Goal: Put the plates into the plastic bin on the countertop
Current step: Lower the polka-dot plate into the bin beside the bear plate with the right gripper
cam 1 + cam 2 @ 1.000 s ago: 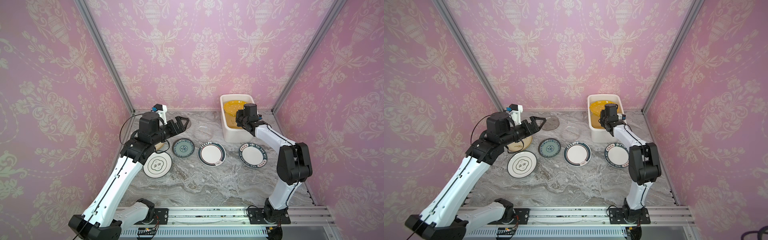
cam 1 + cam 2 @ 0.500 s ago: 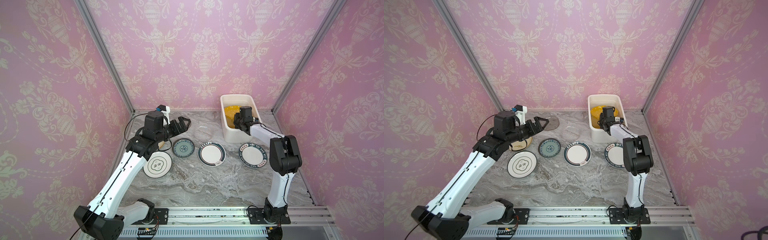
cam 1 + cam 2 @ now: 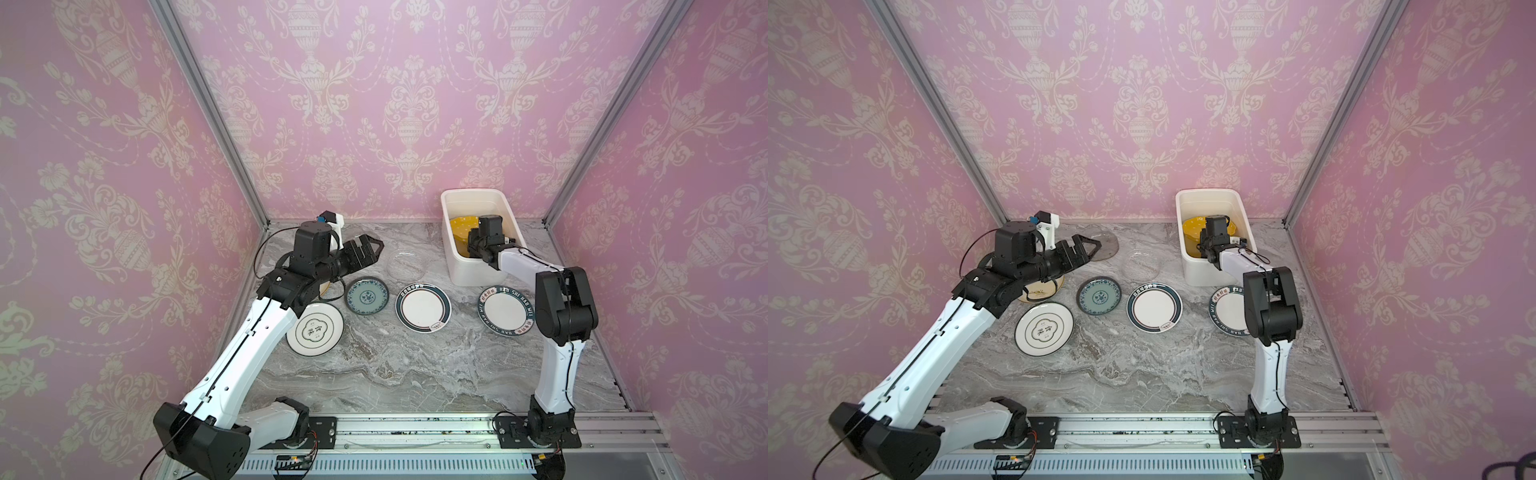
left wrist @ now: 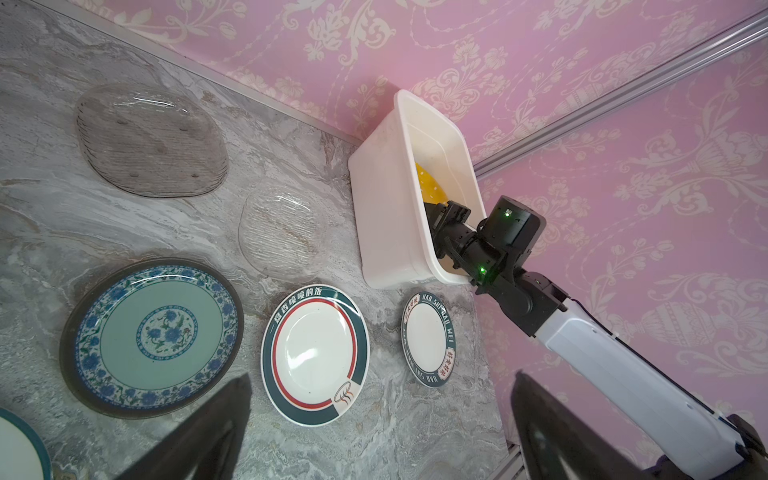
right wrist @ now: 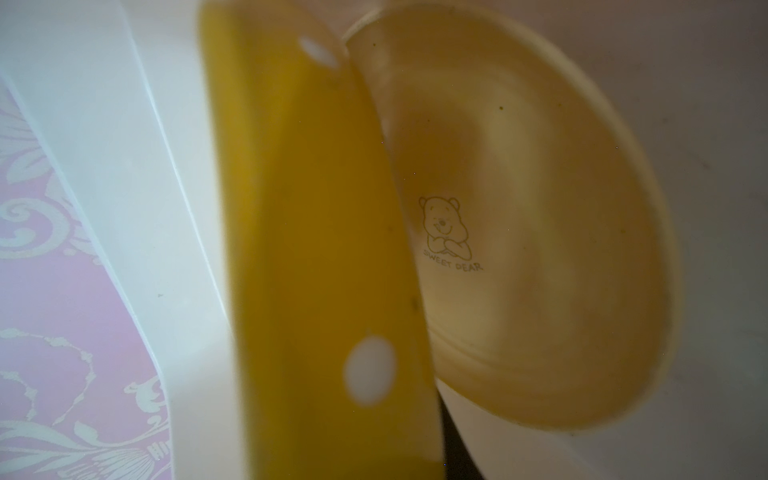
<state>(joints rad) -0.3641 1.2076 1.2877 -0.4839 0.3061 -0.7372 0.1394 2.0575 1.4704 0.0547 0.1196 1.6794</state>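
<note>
Right jaws are down inside the plastic bin (image 3: 455,266) at the back right of the desk (image 3: 415,374), pinched narrow on the yellow white-dotted plate (image 5: 307,232). That plate stands nearly on edge right in front of the wrist camera, and the pale yellow bear plate (image 5: 519,249) sits in the bin just beside it. The right arm (image 3: 561,307) rises from its base at the front rail, bends at a raised elbow and slopes down over the bin's near rim, hiding part of one white dark-rimmed plate (image 4: 428,338). Left jaws are spread wide with nothing in them, hovering above the desk near the smoky glass plate (image 4: 149,141) and pointing roughly toward the bin. The left arm (image 3: 257,332) stretches in one long diagonal from the front left corner. Under its wrist a cream plate (image 3: 1040,291) peeks out. Lying flat on the grey marble are a clear glass plate (image 4: 282,232), a teal patterned plate (image 4: 153,336) and two more white dark-rimmed ones (image 4: 313,353) (image 3: 314,334). Pink damask wallpaper (image 3: 374,104) is on all three walls, with aluminium rails (image 3: 415,428) along the front.
</note>
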